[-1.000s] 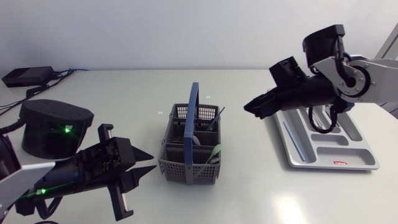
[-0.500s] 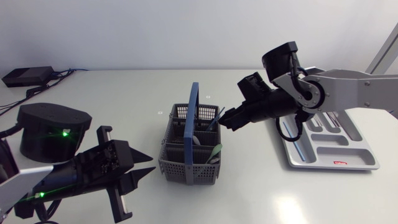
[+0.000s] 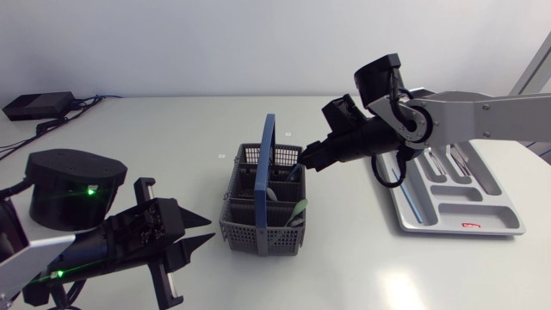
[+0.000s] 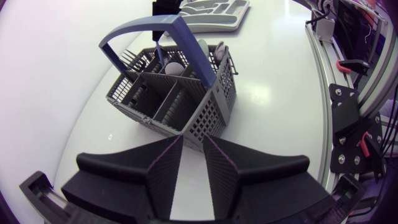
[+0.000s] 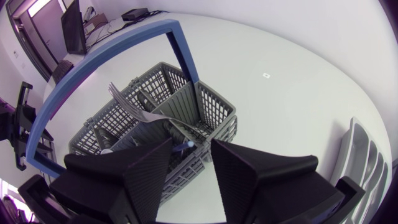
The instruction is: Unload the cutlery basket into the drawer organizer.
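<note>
- Right now the cutlery basket [image 3: 258, 234] stands mid-worktop, with the drawer organizer [image 3: 456, 211] well apart at its 3 o'clock. Cutlery is still in the basket, so I judge the unloading far from done.
- The right pincer [image 3: 308, 160] hangs over the basket's 1 o'clock corner, just beside the blue carry handle [image 3: 269, 159]. Its fingers are spread. In the right wrist view the tip of a blue-handled piece [image 5: 186, 144] shows in the gap, but neither finger touches it, so nothing is grasped.
- The left pincer [image 3: 200, 234] sits low at the basket's 8 o'clock, apart from it. It is also released and holds nothing.
- Risk: nothing steadies the basket. If the right pincer clenches on the mesh wall or rim along with the utensil, lifting would likely drag or tip the whole basket.
- Risk: the slim blue tip could slide out from between the broad wedge fingers if they grip it off-centre.
- Risk: the fork [image 5: 134, 107] leans close by in the same end. It may snag the lifted piece, then ride up or topple out.
- Risk: swinging toward 9 o'clock could knock the carry handle, which arches right next to the right arm's tip.
- Writing: a small red label [image 3: 469, 226] sits on the organizer's 6 o'clock rim, too small to read. I see no other print.
</note>
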Robot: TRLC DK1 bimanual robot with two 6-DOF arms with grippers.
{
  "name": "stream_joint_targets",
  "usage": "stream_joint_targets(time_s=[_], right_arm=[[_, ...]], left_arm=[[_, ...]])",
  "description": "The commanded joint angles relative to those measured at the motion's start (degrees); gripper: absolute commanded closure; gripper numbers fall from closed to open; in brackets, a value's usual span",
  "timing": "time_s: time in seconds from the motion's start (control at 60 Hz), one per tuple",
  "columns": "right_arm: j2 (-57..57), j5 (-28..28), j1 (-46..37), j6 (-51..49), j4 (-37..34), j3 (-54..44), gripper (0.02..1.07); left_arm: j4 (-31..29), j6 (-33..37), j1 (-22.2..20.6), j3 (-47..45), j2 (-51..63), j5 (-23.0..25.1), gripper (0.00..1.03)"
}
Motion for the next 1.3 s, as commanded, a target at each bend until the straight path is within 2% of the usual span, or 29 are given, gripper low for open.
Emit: stream_joint_targets(time_s=[0.0,0.167,0.25,0.533,0.75,1.05,1.283], right_arm=[[1.9,-0.5,0.9,1.5,0.4,1.3,0.71],[2.8,-0.5,1.7,1.6,1.0,1.4,0.84],[3.0,-0.5,2.0,1.6,1.5,1.4,0.93],[3.2,-0.4,3.3,1.0,2.2,1.2,0.98],[-1.5,0.0,4.1,-0.2,1.4,1.4,1.0],[-14.0,0.5,5.0,-2.3,-6.1,2.5,1.01],[-25.1,0.5,1.1,-5.1,-17.0,5.1,1.0]], left_arm=[[0.6,-0.4,0.6,-1.6,-0.5,-0.4,0.75],[0.8,-0.1,0.9,-2.0,-0.5,-0.4,0.75],[1.0,-0.1,0.9,-2.0,-0.5,-0.4,0.75],[0.8,-0.2,0.9,-2.2,-1.0,-0.4,0.75],[0.4,-0.3,0.9,-2.1,-1.4,-0.4,0.75],[-0.1,-0.5,0.6,-1.9,-1.5,-0.8,0.75],[-0.2,-0.4,0.3,-1.6,-1.6,-1.6,0.75]])
